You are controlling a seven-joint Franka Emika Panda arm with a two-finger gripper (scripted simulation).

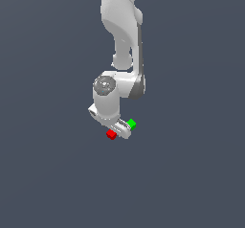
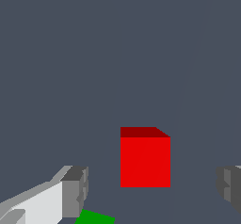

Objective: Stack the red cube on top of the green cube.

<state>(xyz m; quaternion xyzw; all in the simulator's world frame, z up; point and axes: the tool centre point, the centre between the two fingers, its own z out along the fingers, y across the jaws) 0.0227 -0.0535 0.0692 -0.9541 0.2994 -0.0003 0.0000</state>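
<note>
Fingers [image 2: 75,192] of the gripper [image 2: 150,190] stand nearest the wrist camera, spread wide apart, one grey pad at each side of the picture. Between them, touching neither pad, sits the red cube [image 2: 145,161] on the plain dark grey floor [image 2: 117,53]; one bright top face and a darker side face are visible. A corner of the green cube [image 2: 95,217] shows just beside the lighter finger, outside the gap that holds the red cube.

In the exterior view the gripper [image 1: 120,128] hangs low over the floor [image 1: 48,174], beneath the white wrist and arm [image 1: 122,26] that descend from the upper edge. The red cube [image 1: 111,134] lies at the gripper's side toward the exterior view's left and slightly nearer the camera; the green cube [image 1: 131,123] lies at the gripper's opposite side, toward the exterior view's right. The two cubes rest apart, with the gripper's body between them. Neither cube is stacked on the other.
</note>
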